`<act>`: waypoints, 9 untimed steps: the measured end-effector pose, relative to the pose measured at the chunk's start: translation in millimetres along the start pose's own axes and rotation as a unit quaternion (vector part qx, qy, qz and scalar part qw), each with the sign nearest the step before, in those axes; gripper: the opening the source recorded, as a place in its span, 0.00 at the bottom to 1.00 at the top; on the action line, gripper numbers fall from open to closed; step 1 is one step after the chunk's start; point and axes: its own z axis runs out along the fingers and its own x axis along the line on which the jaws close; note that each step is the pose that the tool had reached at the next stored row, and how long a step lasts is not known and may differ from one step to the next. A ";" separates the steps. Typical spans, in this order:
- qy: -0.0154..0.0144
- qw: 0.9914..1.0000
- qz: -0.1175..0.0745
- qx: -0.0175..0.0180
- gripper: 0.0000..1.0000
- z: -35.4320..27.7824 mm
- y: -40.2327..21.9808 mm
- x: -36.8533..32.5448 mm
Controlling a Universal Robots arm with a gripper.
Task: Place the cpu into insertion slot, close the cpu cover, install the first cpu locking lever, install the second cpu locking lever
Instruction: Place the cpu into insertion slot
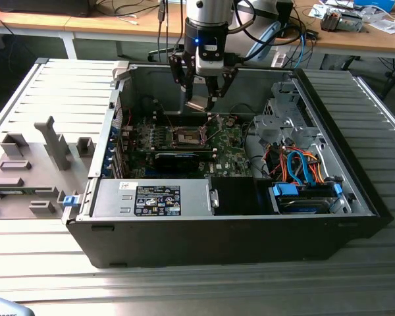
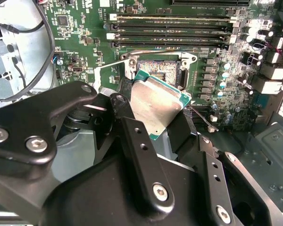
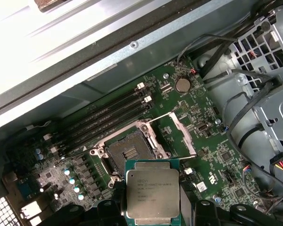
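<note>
Above the open computer case (image 1: pixel 237 240), which lies on its side on a ribbed metal bench, the arm hangs over the green motherboard (image 1: pixel 230 148) at the case floor. Its gripper (image 1: pixel 201 99) points down and is clamped on the cpu (image 1: pixel 196 105), one finger (image 2: pixel 132 141) against each of two opposite edges, so the chip is carried clear of the board and not yet seated.

In the first wrist view the cpu cover (image 3: pixel 184 135) is swung open, its thin silvery frame lying just beside the insertion slot (image 3: pixel 128 153) and off it. The slot's dark centre is bare and nothing covers it. In the same view the cpu (image 3: pixel 152 193) sits near the slot but to one side of it, silvery face toward the camera. In the second wrist view the chip (image 2: pixel 155 106) looks tilted, with one green corner nearest the slot (image 2: pixel 158 70).

As for handling, the chip should be light, thin and rigid, so it will not flex in the grip. Its smooth metal face is likely slippery, and the contact side and the slot's pins are probably delicate. The edges therefore seem the right place to hold it, with only modest squeeze, and it would want to go down flat and square rather than be pushed
</note>
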 end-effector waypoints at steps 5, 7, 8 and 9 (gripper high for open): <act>0.000 1.000 0.002 0.000 0.55 0.0 0.0 0.0; 0.000 1.000 0.003 0.000 0.55 0.0 0.0 0.0; 0.000 1.000 0.004 0.001 0.55 0.0 0.0 0.0; 0.000 1.000 0.004 0.001 0.55 0.0 0.0 0.0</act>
